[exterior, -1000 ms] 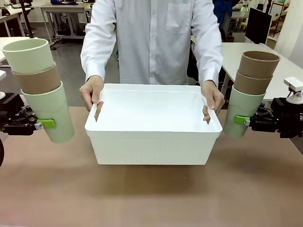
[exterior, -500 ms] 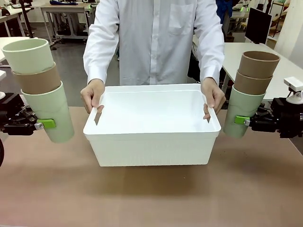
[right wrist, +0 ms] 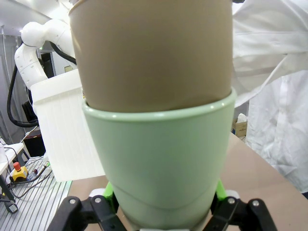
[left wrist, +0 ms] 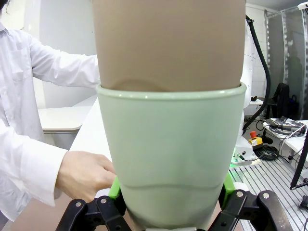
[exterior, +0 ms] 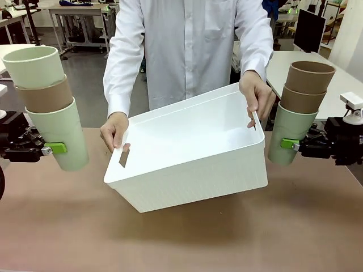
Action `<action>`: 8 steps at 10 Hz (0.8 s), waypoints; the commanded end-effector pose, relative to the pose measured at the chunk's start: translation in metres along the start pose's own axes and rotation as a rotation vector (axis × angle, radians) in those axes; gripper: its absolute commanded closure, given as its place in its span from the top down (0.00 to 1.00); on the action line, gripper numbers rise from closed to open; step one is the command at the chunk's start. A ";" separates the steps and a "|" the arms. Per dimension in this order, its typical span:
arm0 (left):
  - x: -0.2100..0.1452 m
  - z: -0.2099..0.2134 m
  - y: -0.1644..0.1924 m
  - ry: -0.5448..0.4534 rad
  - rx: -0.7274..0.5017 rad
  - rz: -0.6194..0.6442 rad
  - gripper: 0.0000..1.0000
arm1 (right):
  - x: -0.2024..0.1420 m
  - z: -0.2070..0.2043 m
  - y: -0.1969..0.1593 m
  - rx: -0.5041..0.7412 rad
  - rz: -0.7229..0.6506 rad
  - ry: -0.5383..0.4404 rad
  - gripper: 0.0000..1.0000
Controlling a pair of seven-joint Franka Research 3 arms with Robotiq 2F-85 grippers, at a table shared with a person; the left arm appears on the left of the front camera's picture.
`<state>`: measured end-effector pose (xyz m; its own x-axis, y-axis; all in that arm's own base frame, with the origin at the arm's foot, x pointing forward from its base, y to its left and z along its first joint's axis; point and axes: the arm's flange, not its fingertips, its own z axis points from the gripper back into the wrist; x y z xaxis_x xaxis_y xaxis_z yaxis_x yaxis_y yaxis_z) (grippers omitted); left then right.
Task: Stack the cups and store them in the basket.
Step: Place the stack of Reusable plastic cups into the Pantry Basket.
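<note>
left cup stack (exterior: pixel 50 107), right cup stack (exterior: pixel 300 110): three-high, aloft flanking basket (exterior: pixel 193 170) | left tool (exterior: pixel 57 148), right tool (exterior: pixel 290 144) each pinch the bottom mint cup | person's hands (exterior: pixel 115 129) tip basket above table (exterior: pixel 170 238), mouth leaning toward left cup stack, likely for loading

basket (exterior: pixel 193 164) no longer level above the worktop (exterior: pixel 181 238), now tilted, its end on the robot's right side raised, person's hand (exterior: pixel 256 93) there higher, other hand (exterior: pixel 113 131) slightly lower
</note>
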<state>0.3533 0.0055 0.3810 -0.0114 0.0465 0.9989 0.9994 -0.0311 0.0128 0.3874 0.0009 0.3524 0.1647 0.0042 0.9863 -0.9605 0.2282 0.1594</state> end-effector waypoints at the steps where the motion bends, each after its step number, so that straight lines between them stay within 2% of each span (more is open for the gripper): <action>1: 0.002 -0.001 -0.001 -0.005 -0.006 -0.002 0.86 | 0.004 0.000 0.001 0.000 0.001 -0.002 0.86; 3: 0.000 0.000 0.000 0.000 0.000 0.000 0.86 | 0.004 0.000 0.001 0.000 0.001 -0.002 0.86; 5: 0.037 0.010 0.006 0.040 0.018 0.057 0.86 | 0.004 0.000 0.001 0.000 0.001 -0.002 0.86; 8: 0.096 -0.001 0.011 0.219 0.024 0.107 0.86 | 0.004 0.000 0.001 0.000 0.001 -0.002 0.86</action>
<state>0.3654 0.0174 0.4546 0.0637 -0.0971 0.9932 0.9979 0.0134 -0.0627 0.3874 0.0009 0.3522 0.1650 0.0042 0.9863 -0.9604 0.2282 0.1597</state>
